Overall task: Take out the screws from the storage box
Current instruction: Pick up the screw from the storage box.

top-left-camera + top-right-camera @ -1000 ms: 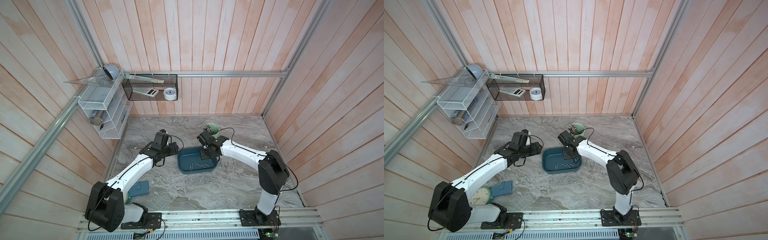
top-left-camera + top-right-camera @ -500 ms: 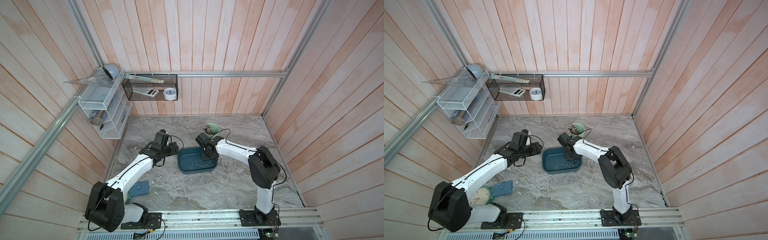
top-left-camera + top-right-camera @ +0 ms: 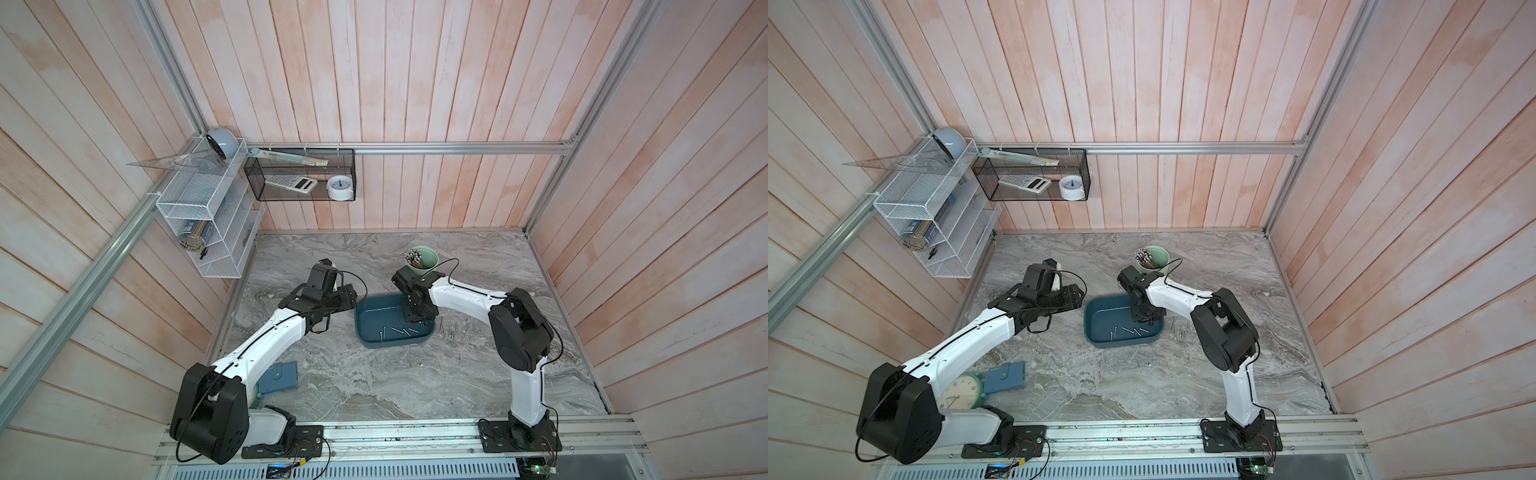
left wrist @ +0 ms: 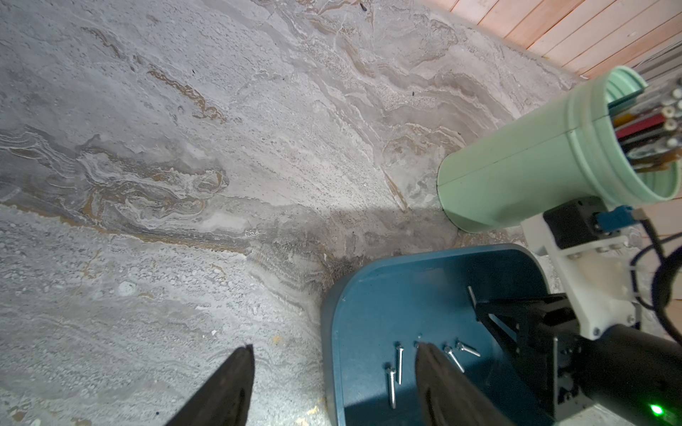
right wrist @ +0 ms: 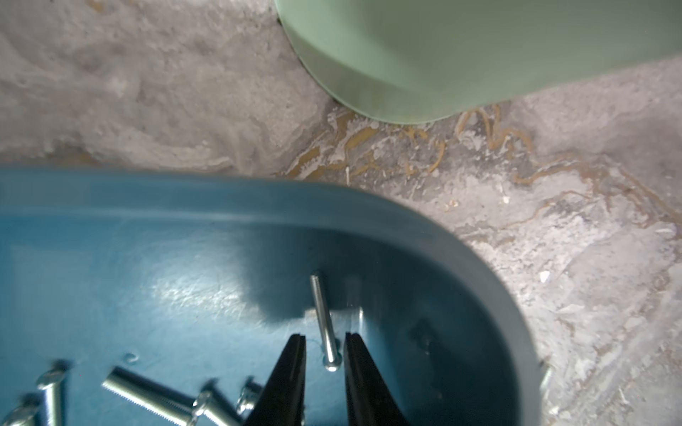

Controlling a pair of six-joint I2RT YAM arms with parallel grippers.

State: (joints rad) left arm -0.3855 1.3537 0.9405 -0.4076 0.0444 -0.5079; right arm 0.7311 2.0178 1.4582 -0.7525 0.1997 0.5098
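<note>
In both top views the storage box (image 3: pixel 372 322) sits on the desk (image 3: pixel 374 386). Several screws (image 3: pixel 397 331) lie inside it and more lie just beside it on the right arm's side. A green cup (image 3: pixel 430 266) holds sticks (image 3: pixel 413 257).

Left wrist: the left fingers (image 4: pixel 437 376) are spread wide and released at the box's edge.

Right wrist: the right fingers (image 5: pixel 358 372) are released and narrowly apart. They straddle one screw (image 5: pixel 324 321) on the box floor.

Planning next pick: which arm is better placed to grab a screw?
Right: its end effector is inside the storage box, open around a screw; the left end effector hovers by the rim.
</note>
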